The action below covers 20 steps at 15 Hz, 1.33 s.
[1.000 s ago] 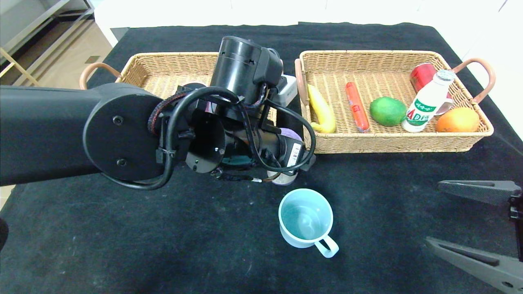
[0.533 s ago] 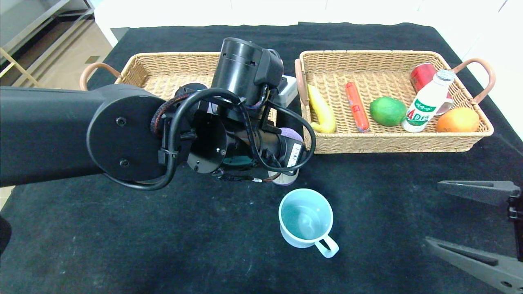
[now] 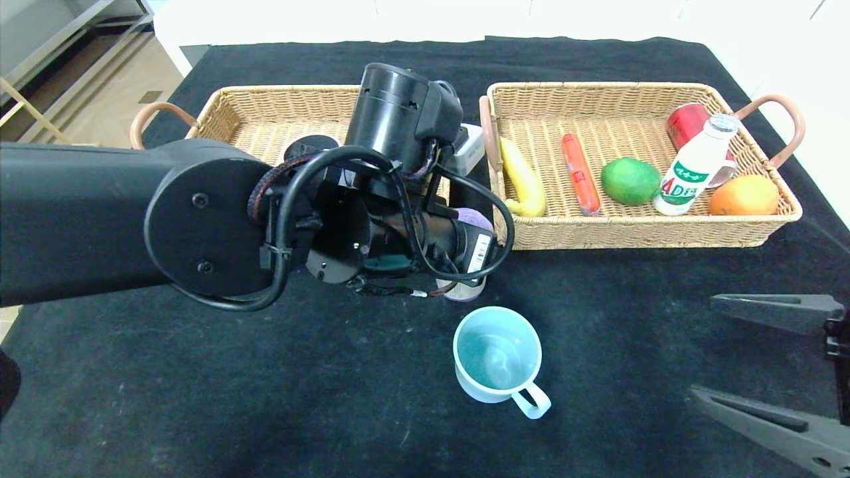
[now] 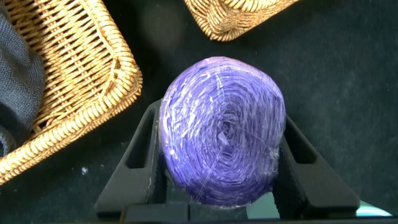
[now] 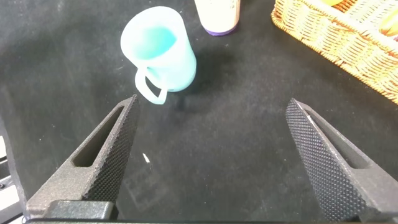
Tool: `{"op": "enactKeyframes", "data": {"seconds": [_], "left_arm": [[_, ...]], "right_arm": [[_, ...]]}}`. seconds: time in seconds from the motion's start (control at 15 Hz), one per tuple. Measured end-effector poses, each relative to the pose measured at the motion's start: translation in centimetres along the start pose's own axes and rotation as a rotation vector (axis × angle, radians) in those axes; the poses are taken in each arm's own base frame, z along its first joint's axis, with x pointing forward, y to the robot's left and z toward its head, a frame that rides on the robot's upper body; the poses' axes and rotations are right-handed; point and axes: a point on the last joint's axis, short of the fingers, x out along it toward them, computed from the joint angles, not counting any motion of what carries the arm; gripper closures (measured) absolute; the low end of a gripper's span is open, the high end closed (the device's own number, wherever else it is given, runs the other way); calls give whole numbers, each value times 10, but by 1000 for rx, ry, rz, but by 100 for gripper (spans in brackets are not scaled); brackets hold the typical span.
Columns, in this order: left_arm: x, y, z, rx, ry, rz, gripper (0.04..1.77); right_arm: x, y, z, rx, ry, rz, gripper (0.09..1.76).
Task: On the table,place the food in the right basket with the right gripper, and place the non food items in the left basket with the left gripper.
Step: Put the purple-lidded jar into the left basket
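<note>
Closing since a second ago, the left tool (image 4: 221,171) is squeezing the purple-ended roll on the worktop (image 3: 199,398) between both baskets, while the blue mug (image 3: 497,355) is waiting.

Mug (image 3: 497,353) stands alone (baskets (image 3: 641,226) well behind).

Red and green "AD" lettering legible on white bottle (image 3: 694,169) in right basket (image 3: 637,232). Smaller print on its label too small to read.
</note>
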Motion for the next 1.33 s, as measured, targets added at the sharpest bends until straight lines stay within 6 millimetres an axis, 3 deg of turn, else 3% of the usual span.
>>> {"op": "enactKeyframes", "data": {"seconds": [0.4, 1.0, 1.33], "left_arm": [[-13, 2, 3, -3, -8, -3, 88], [-79, 21, 21, -64, -140, 0, 90], [-95, 44, 41, -116, -280, 53, 90]], "right_arm": [[1, 0, -1, 3, 5, 2, 14], [4, -2, -3, 9, 16, 4, 14], [4, -2, -3, 9, 18, 5, 14]]}}
